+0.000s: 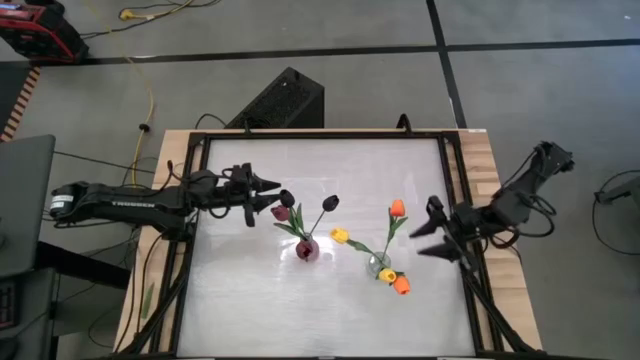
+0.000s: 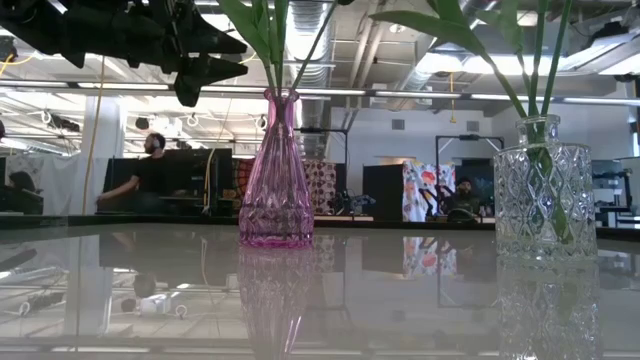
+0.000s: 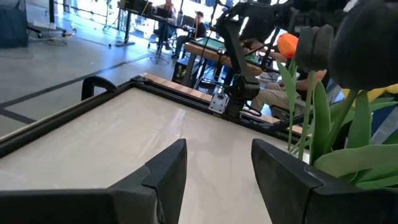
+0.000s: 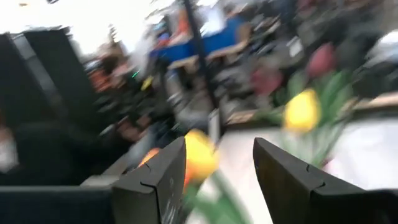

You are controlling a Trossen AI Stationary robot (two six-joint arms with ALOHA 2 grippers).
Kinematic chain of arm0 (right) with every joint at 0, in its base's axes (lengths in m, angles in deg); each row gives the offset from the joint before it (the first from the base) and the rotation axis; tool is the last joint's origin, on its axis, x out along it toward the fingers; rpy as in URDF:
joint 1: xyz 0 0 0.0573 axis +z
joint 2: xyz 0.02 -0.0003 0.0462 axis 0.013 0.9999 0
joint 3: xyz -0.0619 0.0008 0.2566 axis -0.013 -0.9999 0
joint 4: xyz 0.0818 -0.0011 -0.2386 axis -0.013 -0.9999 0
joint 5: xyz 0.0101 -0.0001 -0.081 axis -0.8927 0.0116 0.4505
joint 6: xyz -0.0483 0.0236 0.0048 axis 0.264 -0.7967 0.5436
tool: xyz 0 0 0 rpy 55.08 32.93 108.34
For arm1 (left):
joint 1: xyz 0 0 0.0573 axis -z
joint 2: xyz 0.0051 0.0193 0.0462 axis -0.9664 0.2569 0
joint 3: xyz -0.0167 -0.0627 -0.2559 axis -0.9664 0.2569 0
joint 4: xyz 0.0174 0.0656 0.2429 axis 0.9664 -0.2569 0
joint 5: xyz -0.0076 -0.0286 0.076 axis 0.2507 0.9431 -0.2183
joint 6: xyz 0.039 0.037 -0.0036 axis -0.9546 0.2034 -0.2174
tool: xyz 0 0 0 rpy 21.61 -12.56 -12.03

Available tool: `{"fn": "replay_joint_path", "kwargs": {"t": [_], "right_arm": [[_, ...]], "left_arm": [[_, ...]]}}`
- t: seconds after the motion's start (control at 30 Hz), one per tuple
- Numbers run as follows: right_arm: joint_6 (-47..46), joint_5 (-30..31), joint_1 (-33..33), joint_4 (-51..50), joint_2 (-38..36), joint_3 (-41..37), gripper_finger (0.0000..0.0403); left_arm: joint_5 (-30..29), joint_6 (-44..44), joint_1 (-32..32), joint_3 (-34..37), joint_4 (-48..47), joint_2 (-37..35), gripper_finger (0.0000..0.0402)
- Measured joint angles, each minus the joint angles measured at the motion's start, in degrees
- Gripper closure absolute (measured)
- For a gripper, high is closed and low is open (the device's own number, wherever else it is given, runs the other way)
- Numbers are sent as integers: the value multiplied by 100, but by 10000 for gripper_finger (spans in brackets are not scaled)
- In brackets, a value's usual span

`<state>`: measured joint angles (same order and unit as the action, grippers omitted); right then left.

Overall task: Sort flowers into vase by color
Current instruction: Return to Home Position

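An open-plan robotics lab or workshop. A framed worktop (image 1: 250, 290) stands on a grey concrete floor (image 1: 330, 25) crossed by dark lines, with a yellow cable (image 1: 151, 92) trailing over it. Beyond it, bare ducts (image 2: 335, 22) and strip lights (image 2: 120, 90) run overhead, and 2 people (image 2: 150, 170) sit among more equipment.

black box (image 1: 285, 100) on the floor just beyond the table (image 1: 250, 290); yellow cable (image 1: 151, 100) trailing nearby; seated person (image 2: 150, 172) in the room behind.
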<state>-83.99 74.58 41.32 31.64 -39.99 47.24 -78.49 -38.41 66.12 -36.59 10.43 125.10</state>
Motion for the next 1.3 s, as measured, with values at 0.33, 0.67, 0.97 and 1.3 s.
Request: {"fn": "replay_joint_path", "kwargs": {"t": [0.33,0.67,0.97,1.3], "right_arm": [[-704,-762,969,91,621,0,191],[-2692,593,1995,-1037,2130,0,249],[-3385,1654,2060,-722,2508,-707,386],[-3207,473,46,829,1379,-2500,386]], "left_arm": [[-13,-138,-121,-7,-616,-244,233],[-226,-398,-121,-7,-1461,-620,233],[-288,-540,210,0,-1578,-711,244],[-1288,-881,1238,4,-1660,-1047,313]]}}
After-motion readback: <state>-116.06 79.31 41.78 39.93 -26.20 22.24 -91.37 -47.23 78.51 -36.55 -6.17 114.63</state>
